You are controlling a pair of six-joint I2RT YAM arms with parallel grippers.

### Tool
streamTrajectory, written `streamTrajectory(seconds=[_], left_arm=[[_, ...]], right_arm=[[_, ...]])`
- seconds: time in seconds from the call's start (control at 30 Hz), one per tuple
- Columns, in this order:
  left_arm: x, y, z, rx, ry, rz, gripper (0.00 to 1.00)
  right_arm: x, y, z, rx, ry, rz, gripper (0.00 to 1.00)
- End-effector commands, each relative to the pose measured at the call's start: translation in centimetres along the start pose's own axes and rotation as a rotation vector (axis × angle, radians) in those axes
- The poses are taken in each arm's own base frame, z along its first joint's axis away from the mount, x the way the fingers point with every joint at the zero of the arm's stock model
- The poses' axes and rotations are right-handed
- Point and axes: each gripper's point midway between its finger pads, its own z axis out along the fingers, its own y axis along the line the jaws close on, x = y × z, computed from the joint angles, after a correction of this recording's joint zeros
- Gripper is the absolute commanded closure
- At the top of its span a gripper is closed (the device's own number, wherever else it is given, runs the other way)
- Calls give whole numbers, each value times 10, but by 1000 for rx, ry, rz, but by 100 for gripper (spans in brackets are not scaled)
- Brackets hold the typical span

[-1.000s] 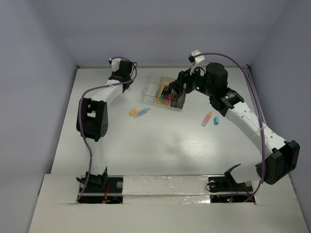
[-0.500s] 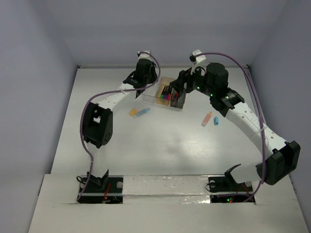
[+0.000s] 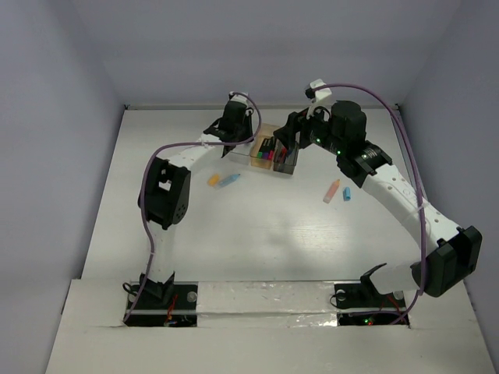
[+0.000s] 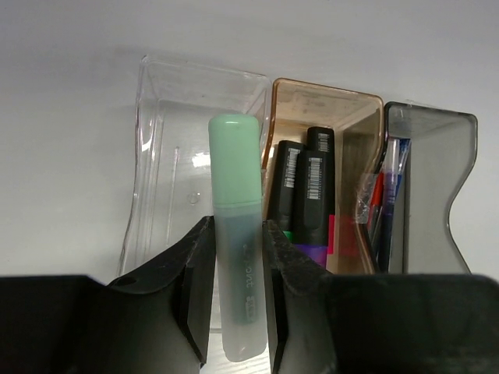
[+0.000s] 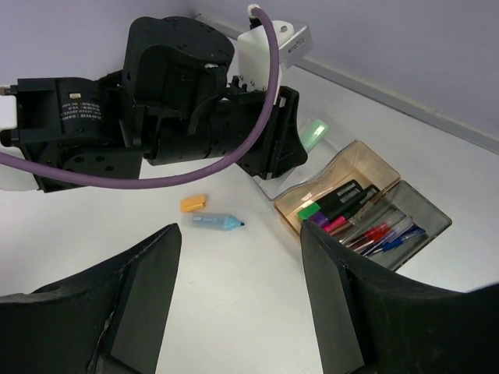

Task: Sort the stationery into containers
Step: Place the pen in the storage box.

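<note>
- Mint-green plastic: green marker (image 4: 235,234), capped, pinched at its lower body between the two fingers of the left gripper (image 4: 238,304). Its cap end points away from the wrist and lies over the inside of the clear box (image 4: 168,156). Whether it touches the box floor cannot be told.
- Left gripper, state: clamped on the green marker, held over the row of boxes at the far side of the table (image 3: 257,234).
- Right gripper (image 5: 238,312), state: jaws spread wide with nothing between them, hanging above the table near the dark end of the row.
- Clear box: one end of the three-box row.
- Tan-orange box (image 4: 355,132): middle of the row, side by side with both neighbours. It holds dark-bodied markers (image 4: 312,195) with barcode labels and green, purple and pink ends.
- Smoky grey box (image 4: 452,179): other end of the row; holds thin red and blue pens (image 4: 392,179).
- Loose on the table, on the near side of the boxes: short orange piece (image 5: 192,203) and light-blue marker (image 5: 218,223), just beside each other.
- Loose to the right, by the right arm: peach-orange marker (image 3: 332,190) and small blue piece (image 3: 347,193), side by side.
</note>
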Motion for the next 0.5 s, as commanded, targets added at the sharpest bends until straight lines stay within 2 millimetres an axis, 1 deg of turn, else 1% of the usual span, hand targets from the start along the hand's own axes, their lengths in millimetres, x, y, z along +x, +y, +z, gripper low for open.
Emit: streamTrajectory(seconds=[0.0, 0.07, 0.13, 0.17, 0.27, 0.3, 0.33, 0.37, 0.4, 0.47], left_arm=[[-29, 0, -2, -5, -68, 18, 95], [-35, -1, 0, -10, -78, 20, 91], [-29, 5, 2, -36, -60, 27, 87], [-29, 6, 2, -41, -61, 25, 81], [-33, 3, -4, -25, -75, 24, 65], [-47, -4, -12, 3, -112, 21, 55], [-54, -6, -17, 11, -135, 17, 52], [-60, -8, -23, 19, -151, 13, 46], [-74, -12, -36, 31, -189, 9, 44], [-83, -16, -47, 50, -225, -4, 43]], right_arm=[[-22, -1, -7, 15, -77, -19, 31], [-20, -4, -6, 27, -69, -16, 31], [-20, -9, -5, 54, -65, -17, 31], [-16, -11, -4, 65, -49, -13, 31], [-13, -17, -2, 98, -19, -4, 31], [-10, -21, 1, 116, -11, 6, 31], [-9, -27, 1, 134, -9, 11, 31], [-8, -28, 1, 143, -3, 16, 31], [-7, -32, 2, 162, 0, 23, 32], [-6, -35, 2, 181, 3, 31, 33]])
